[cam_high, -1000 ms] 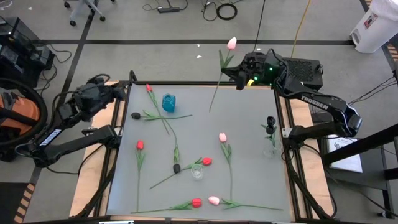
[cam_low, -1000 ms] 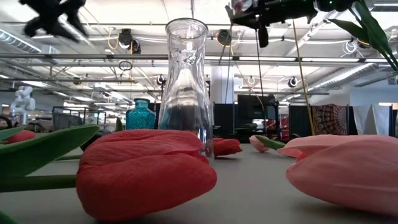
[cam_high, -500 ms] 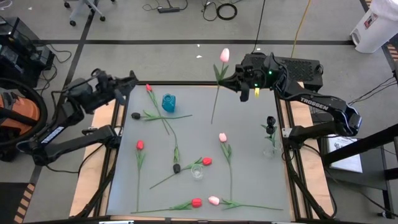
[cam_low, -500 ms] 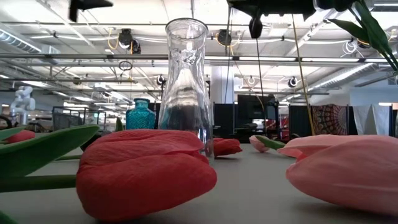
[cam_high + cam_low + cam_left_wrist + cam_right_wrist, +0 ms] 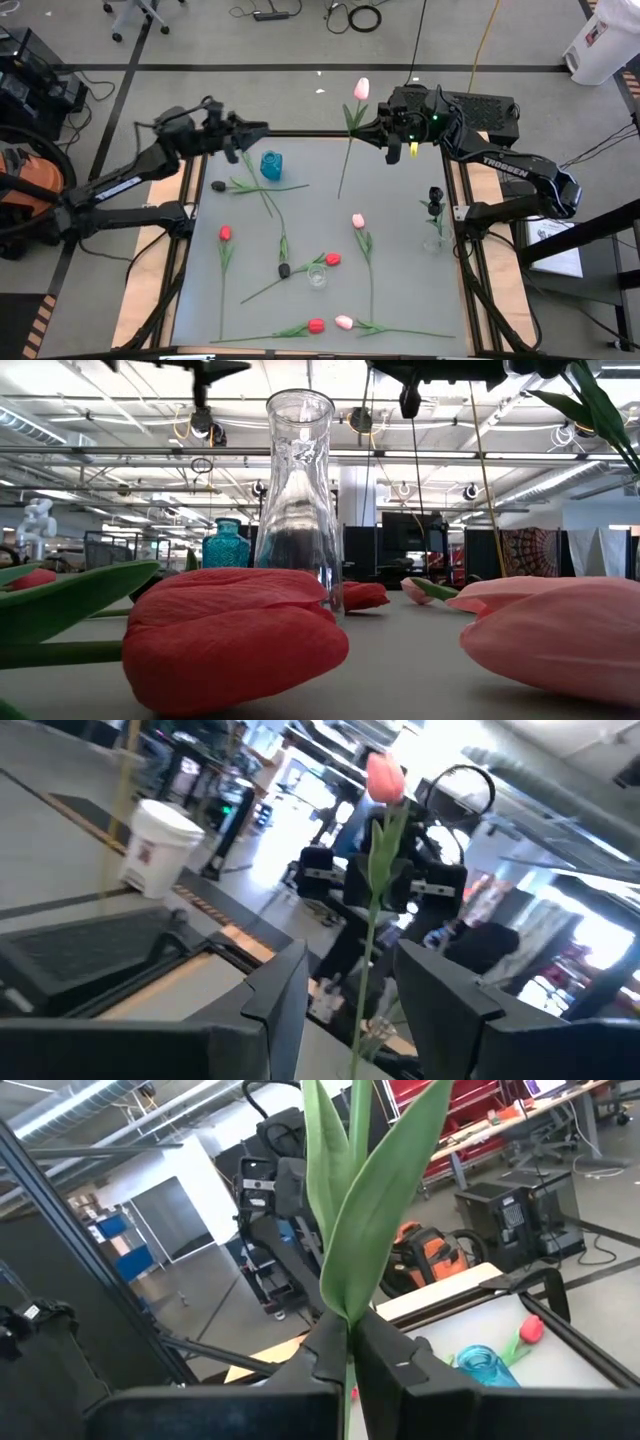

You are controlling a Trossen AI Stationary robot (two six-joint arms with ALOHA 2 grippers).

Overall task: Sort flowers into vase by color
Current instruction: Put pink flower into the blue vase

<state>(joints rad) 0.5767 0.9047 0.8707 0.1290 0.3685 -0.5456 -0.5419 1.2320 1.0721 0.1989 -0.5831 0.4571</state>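
Now the left gripper (image 5: 258, 128) reaches out level over the table's far-left corner, fingers parted and empty, near the blue vase (image 5: 271, 165). Over right, the right gripper (image 5: 365, 128) pinches a pink tulip (image 5: 361, 89) mid-stem, upright above the far edge.

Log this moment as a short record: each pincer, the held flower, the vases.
right pincer: shut on pink tulip, held upright above table's far edge
left pincer: open, empty, raised near blue vase
clear vase: empty, mid-table
right-edge vase: holds black tulip
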